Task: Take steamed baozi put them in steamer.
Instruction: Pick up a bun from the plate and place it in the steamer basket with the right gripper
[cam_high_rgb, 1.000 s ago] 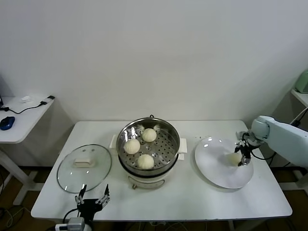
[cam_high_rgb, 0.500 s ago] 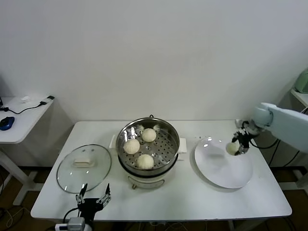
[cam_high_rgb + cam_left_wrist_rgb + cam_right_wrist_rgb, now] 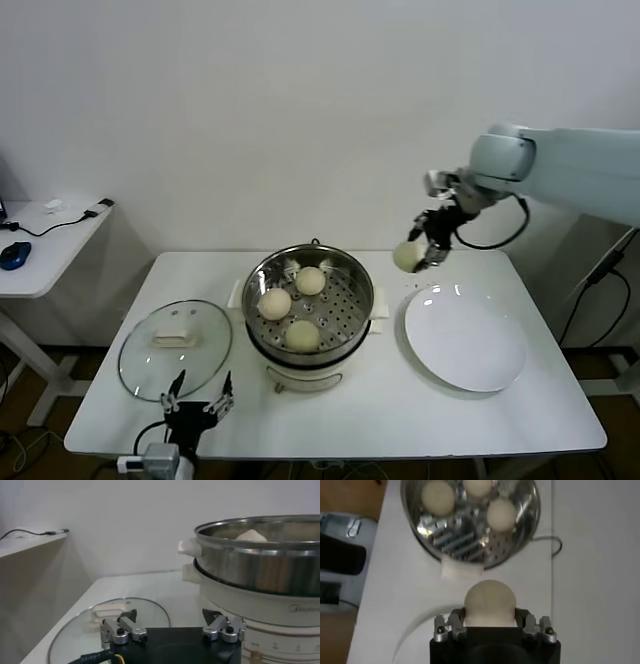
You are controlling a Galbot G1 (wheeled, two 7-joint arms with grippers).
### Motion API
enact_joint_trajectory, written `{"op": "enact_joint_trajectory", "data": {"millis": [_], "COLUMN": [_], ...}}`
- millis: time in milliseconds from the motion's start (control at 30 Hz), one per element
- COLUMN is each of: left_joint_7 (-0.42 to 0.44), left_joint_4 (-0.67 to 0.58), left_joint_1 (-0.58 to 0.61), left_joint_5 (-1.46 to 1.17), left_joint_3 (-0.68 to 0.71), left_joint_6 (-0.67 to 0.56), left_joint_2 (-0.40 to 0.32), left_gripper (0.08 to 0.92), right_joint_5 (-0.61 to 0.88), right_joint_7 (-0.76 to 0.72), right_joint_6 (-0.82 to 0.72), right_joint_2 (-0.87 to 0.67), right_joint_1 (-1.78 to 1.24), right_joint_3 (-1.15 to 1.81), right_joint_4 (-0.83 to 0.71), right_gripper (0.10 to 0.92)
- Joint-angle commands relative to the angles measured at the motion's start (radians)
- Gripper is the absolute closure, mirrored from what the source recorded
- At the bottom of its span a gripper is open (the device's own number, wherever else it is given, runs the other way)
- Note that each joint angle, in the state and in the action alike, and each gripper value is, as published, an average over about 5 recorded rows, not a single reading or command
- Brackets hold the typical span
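The fourth small cream-white dough bun (image 3: pixel 406 257) is now airborne, clamped between the closed jaws of the right gripper (image 3: pixel 432 240), hanging above the gap between the flat white round plate (image 3: pixel 465 338) and the shiny round stainless-steel steamer (image 3: pixel 309 299). A second ago it sat low on the plate's far right side; since then it has been lifted clear and carried up and towards the steamer, leaving the plate bare. Three matching buns (image 3: pixel 295 305) already rest on the perforated tray, so this looks like the last transfer, with open tray space on the side nearest the plate. The right wrist view shows the bun (image 3: pixel 489 603) seated squarely in the jaws. The left gripper (image 3: pixel 198 404) waits low at the white counter (image 3: pixel 400 415)'s front edge, jaws spread and empty, beside the round glass lid (image 3: pixel 175 347).
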Motion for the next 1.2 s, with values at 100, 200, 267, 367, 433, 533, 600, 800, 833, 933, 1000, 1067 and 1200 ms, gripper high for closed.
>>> {"op": "enact_joint_trajectory", "data": {"millis": [100,200,267,367,433,533,600,800,833,933,1000,1067,1200], "left_joint_7": [0.000,0.000,0.000,0.000,0.000,0.000,0.000,0.000,0.000,0.000,0.000,0.000,0.001], "left_joint_4": [0.021,0.024,0.025,0.028,0.030,0.032,0.034,0.035,0.035,0.035,0.034,0.032,0.026], "left_joint_1": [-0.026,-0.032,-0.034,-0.036,-0.037,-0.038,-0.039,-0.039,-0.039,-0.039,-0.039,-0.038,-0.034], "left_joint_5": [-0.013,-0.021,-0.026,-0.029,-0.031,-0.034,-0.035,-0.037,-0.037,-0.038,-0.039,-0.039,-0.039], "left_joint_3": [-0.008,-0.015,-0.018,-0.021,-0.023,-0.023,-0.023,-0.024,-0.024,-0.024,-0.025,-0.025,-0.025], "left_joint_6": [0.001,0.003,0.005,0.004,0.004,0.004,0.004,0.003,0.003,0.003,0.003,0.004,0.004], "left_joint_2": [0.011,0.012,0.013,0.015,0.015,0.015,0.015,0.014,0.014,0.014,0.014,0.014,0.015], "left_gripper": [0.177,0.177,0.177,0.177,0.177,0.177,0.177,0.177,0.177,0.177,0.177,0.177,0.177], "right_joint_5": [0.239,0.204,0.176,0.136,0.113,0.090,0.078,0.057,0.057,0.057,0.054,0.048,0.042], "right_joint_7": [0.162,0.178,0.186,0.196,0.203,0.209,0.209,0.205,0.204,0.202,0.202,0.202,0.205], "right_joint_6": [-0.125,-0.133,-0.139,-0.145,-0.147,-0.150,-0.149,-0.148,-0.148,-0.147,-0.147,-0.147,-0.144], "right_joint_2": [0.312,0.344,0.356,0.364,0.367,0.368,0.368,0.360,0.358,0.355,0.355,0.354,0.351], "right_joint_1": [-0.065,-0.137,-0.174,-0.215,-0.237,-0.266,-0.280,-0.288,-0.288,-0.288,-0.289,-0.290,-0.292], "right_joint_3": [0.003,0.004,0.005,0.004,0.001,0.002,0.005,0.006,0.006,0.007,0.007,0.005,0.009], "right_joint_4": [0.072,0.005,-0.037,-0.080,-0.102,-0.130,-0.142,-0.144,-0.142,-0.138,-0.136,-0.136,-0.135], "right_gripper": [0.372,0.372,0.372,0.372,0.372,0.372,0.372,0.372,0.372,0.372,0.372,0.372,0.371]}}
